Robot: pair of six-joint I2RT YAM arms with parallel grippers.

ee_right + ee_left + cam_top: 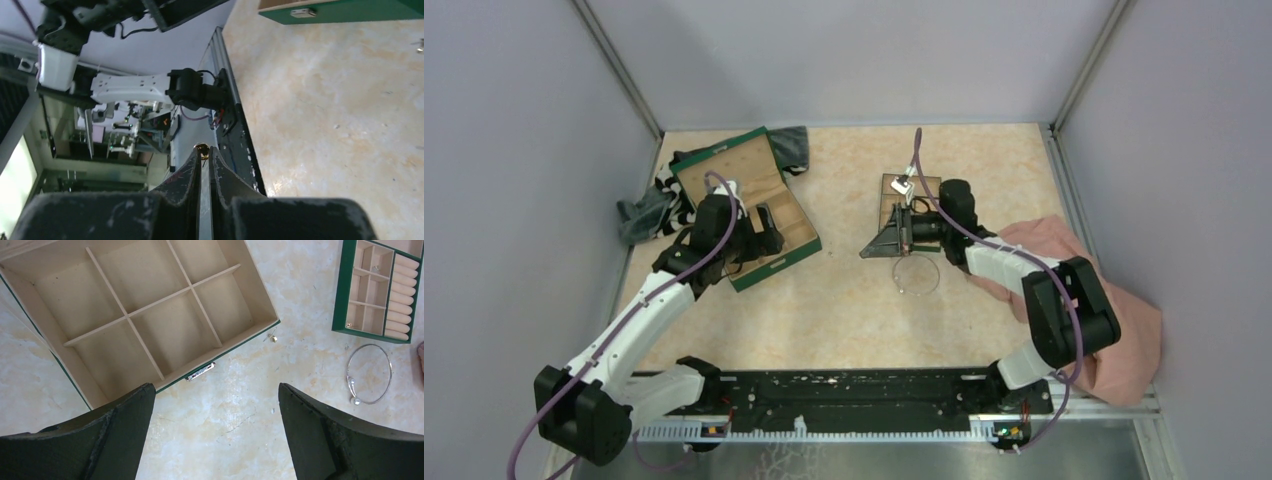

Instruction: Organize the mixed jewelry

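A thin silvery wire hoop (pixel 916 273) lies on the table and also shows in the left wrist view (pixel 370 374), with two small beads at its ends. A tiny gold earring (pixel 273 338) lies on the table just off the big box's corner. My right gripper (pixel 204 150) is shut on another tiny gold earring (pixel 202 147), pinched at the fingertips and held above the table; in the top view it (pixel 869 250) hangs left of the hoop. My left gripper (pixel 215 405) is open and empty, above the compartments near the front edge of the big green box (pixel 140 315).
The big green box with tan compartments (pixel 744 205) stands open at the back left. A small green compartment tray (pixel 380 290) with ring rolls stands behind the hoop, partly under my right arm (pixel 911 190). A pink cloth (pixel 1114 310) lies right; grey cloths (pixel 646 212) lie back left.
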